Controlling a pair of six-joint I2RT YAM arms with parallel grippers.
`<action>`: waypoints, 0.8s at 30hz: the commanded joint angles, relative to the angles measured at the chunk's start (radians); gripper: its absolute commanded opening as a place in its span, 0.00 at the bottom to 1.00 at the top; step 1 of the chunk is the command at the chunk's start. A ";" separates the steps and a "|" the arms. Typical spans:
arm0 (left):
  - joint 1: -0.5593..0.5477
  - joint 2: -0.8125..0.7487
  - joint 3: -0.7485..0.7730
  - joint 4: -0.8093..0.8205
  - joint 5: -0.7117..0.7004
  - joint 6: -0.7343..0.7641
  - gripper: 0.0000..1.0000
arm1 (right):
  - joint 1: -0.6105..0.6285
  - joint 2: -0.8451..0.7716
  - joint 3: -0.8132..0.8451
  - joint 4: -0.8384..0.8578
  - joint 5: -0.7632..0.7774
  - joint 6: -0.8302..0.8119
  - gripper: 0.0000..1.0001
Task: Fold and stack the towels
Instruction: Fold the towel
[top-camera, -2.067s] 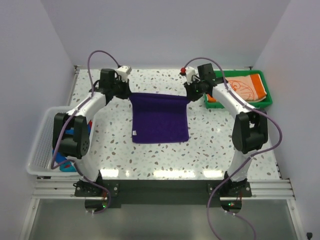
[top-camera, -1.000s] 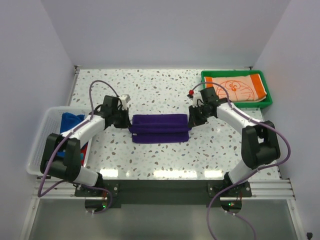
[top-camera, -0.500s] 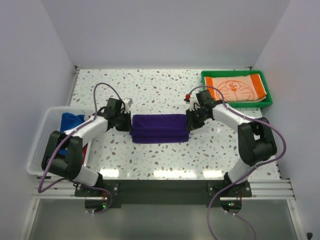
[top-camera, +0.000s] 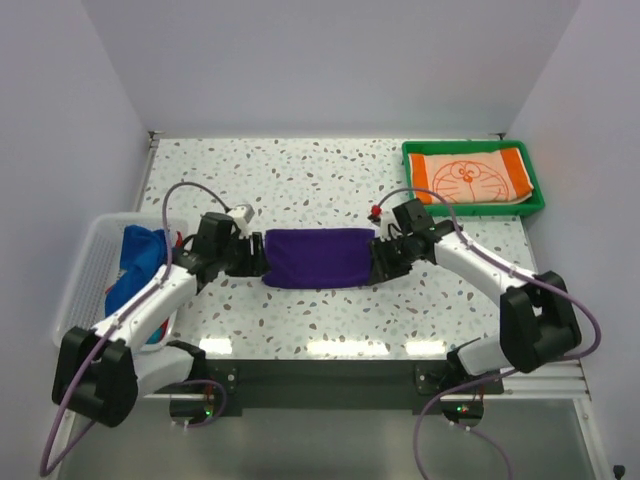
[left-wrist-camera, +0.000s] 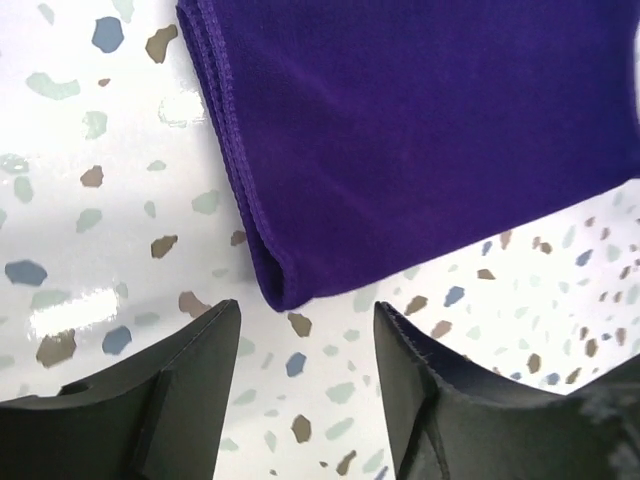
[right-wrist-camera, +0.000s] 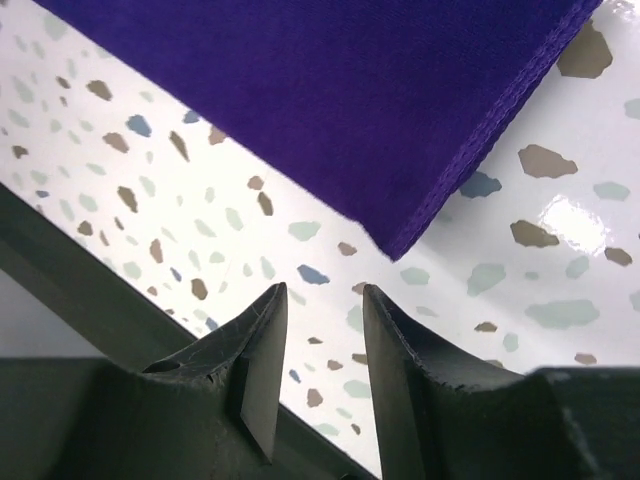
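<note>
The dark purple towel (top-camera: 318, 258) is seen folded into a flat band at the centre of the overhead frame, laid on the speckled table (top-camera: 300, 190). The left gripper (top-camera: 252, 262) is set just off its left end, the right gripper (top-camera: 383, 262) just off its right end. In both wrist views the fingers (left-wrist-camera: 190, 360) are parted partway, nothing is held, and a towel corner lies just beyond the tips. The orange towel (top-camera: 470, 177) is laid in the green tray (top-camera: 407, 170) at upper right; a blue towel (top-camera: 138, 255) is heaped in the white basket (top-camera: 85, 275) at left.
</note>
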 joint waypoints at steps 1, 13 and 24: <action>-0.010 -0.118 -0.023 -0.028 -0.028 -0.076 0.62 | 0.002 -0.108 0.006 -0.016 0.016 0.038 0.40; -0.105 0.041 0.219 0.018 -0.107 -0.140 0.50 | 0.019 -0.048 0.067 0.256 0.028 0.239 0.36; -0.153 0.158 -0.044 0.176 -0.183 -0.226 0.29 | 0.017 0.052 -0.147 0.412 0.117 0.320 0.30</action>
